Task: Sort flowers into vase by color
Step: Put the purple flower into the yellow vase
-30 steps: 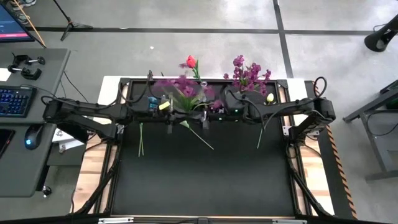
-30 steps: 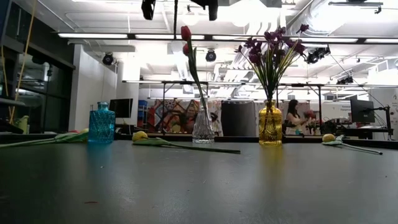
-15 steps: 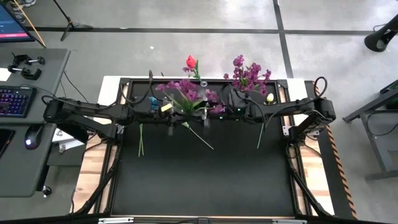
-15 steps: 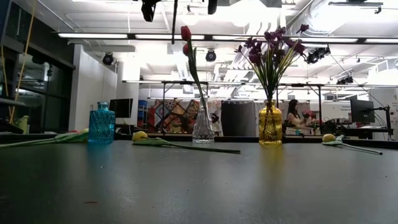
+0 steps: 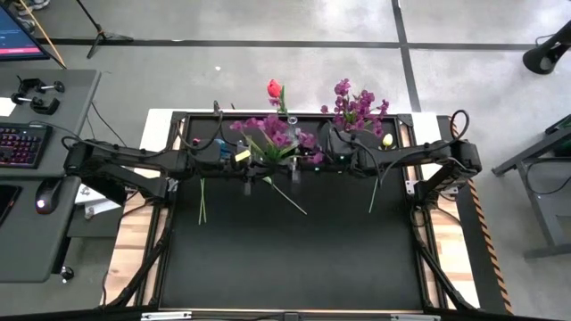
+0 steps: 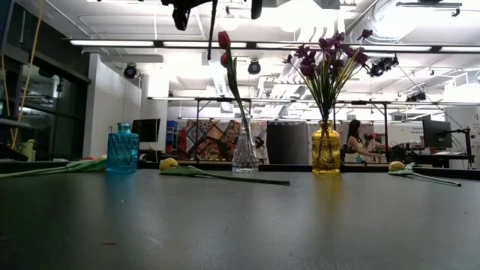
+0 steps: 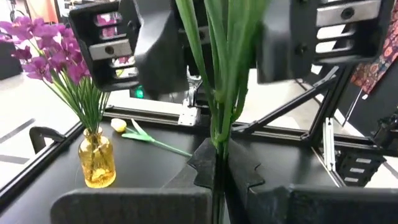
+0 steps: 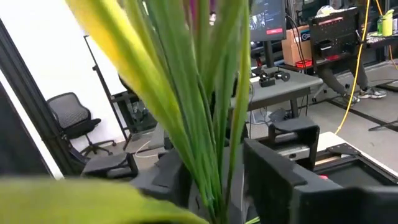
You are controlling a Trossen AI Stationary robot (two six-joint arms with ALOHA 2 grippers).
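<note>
1. High view: the purple sprig (image 5: pixel 268 135) hung over the table's (image 5: pixel 294 259) rear, between both arms; loose stems (image 5: pixel 202 198) lay lengthwise.
2. Low view: a clear vase (image 6: pixel 244 154) held one red tulip (image 6: pixel 223 39); an amber vase (image 6: pixel 325 154) held purple blossoms; a blue vase (image 6: pixel 122 149) stood aside.
3. Left wrist view: the left end effector (image 7: pixel 219 171) pinched the upright green stems.
4. Right wrist view: the stems filled it; I cannot tell the right end effector's state.

Grey taped floor (image 5: pixel 268 22), a side desk (image 5: pixel 40 178), bright ceiling strip lights (image 6: pixel 150 43).
</note>
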